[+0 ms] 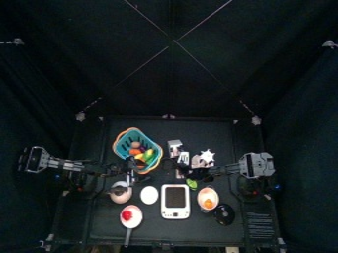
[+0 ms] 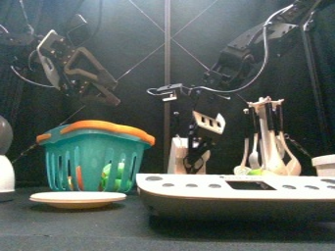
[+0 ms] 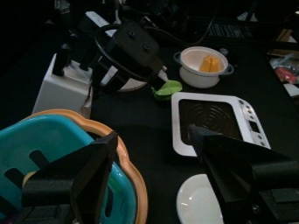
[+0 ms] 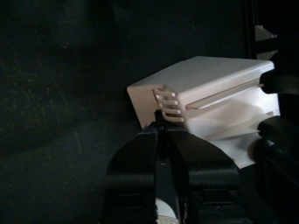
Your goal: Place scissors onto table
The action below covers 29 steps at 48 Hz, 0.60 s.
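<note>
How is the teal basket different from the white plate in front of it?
The basket is teal with an orange rim; the plate is white. The basket stands tall with slotted walls; the plate lies low and flat. Both sit on the black table.

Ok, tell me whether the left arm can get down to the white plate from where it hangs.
Probably yes: the left pincer hangs open above the basket rim, and the plate lies just beside the basket with nothing over it.
</note>
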Available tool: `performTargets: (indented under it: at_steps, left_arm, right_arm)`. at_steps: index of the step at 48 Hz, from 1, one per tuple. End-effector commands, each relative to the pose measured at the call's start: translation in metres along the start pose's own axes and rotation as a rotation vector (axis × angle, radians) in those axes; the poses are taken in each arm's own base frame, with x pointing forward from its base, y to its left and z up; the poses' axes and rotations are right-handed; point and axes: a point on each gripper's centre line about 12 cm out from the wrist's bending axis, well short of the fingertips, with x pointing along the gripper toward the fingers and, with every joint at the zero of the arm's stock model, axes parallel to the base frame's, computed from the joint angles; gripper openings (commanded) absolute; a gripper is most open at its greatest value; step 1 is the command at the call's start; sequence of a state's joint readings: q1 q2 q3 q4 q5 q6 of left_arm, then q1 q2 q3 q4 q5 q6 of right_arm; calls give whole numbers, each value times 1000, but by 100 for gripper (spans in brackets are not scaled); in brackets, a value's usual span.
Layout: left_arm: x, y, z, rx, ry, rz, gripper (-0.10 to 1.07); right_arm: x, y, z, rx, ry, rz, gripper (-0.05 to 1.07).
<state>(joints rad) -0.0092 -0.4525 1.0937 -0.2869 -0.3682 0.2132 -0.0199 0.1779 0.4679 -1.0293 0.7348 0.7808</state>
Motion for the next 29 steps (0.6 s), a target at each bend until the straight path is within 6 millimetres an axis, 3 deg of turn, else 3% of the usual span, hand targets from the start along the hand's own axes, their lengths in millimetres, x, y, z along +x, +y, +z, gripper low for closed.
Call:
performTargets:
  at_steps: [1, 23, 29]
  left_arm:
    - [1, -2, 6, -17, -18, -1, 98]
    - [1, -2, 5, -16, -13, -1, 98]
    - [1, -2, 5, -16, -15, -1, 98]
  right_arm:
    - [-8, -6, 11, 24, -34, -1, 42]
    - [-36, 8, 28, -3, -67, -26, 40]
    - [-53, 8, 32, -1, -85, -40, 40]
